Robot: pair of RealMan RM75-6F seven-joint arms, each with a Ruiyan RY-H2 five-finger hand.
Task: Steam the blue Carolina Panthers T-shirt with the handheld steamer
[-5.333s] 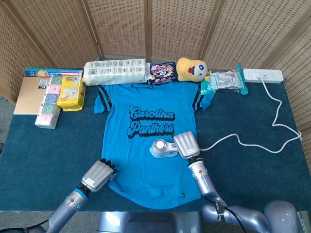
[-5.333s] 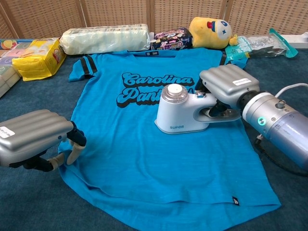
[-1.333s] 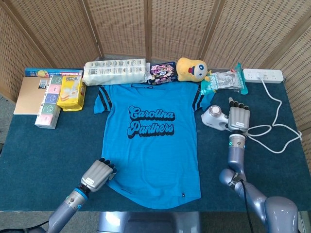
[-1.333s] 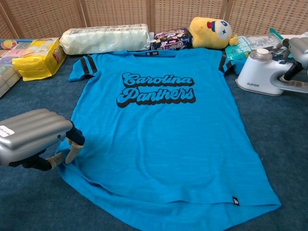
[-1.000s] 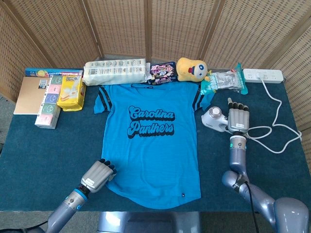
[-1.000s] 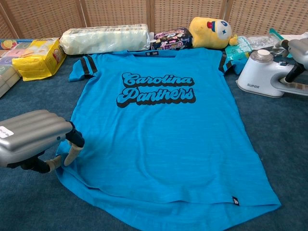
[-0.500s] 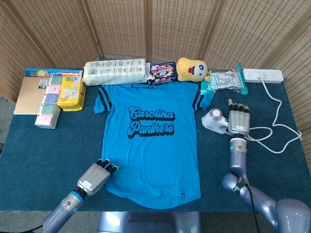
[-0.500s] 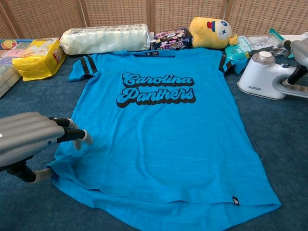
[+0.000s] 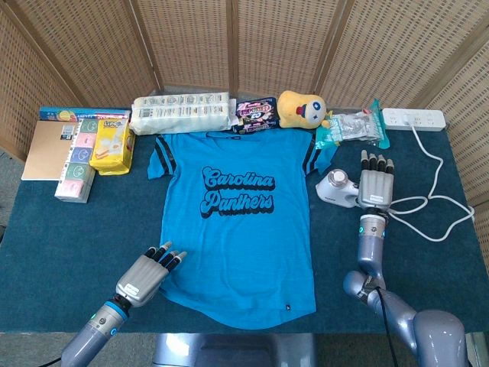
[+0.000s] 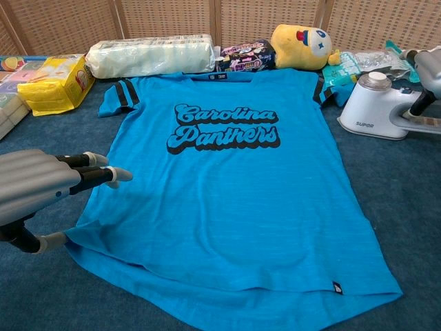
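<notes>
The blue Carolina Panthers T-shirt (image 9: 237, 222) lies flat on the dark table, print up, and fills the chest view (image 10: 227, 179). The white handheld steamer (image 9: 337, 187) sits on the table just right of the shirt's sleeve, and shows at the right of the chest view (image 10: 375, 107). My right hand (image 9: 375, 187) lies over its handle with fingers stretched straight, not wrapped around it; the chest view cuts it off at the edge (image 10: 428, 65). My left hand (image 9: 147, 274) touches the shirt's lower left hem with fingers extended and holds nothing (image 10: 41, 183).
Along the back edge stand tissue packs (image 9: 182, 112), a snack bag (image 9: 254, 115), a yellow plush (image 9: 302, 108) and a plastic bag (image 9: 353, 126). A yellow pack (image 9: 111, 144) and books (image 9: 52, 149) lie far left. The steamer's cord (image 9: 439, 206) loops to a power strip (image 9: 412, 118).
My left hand has let go of the hem and straightened its fingers, but its thumb still touches the cloth. My right hand's fingers have straightened over the steamer, which has moved off the shirt to the right.
</notes>
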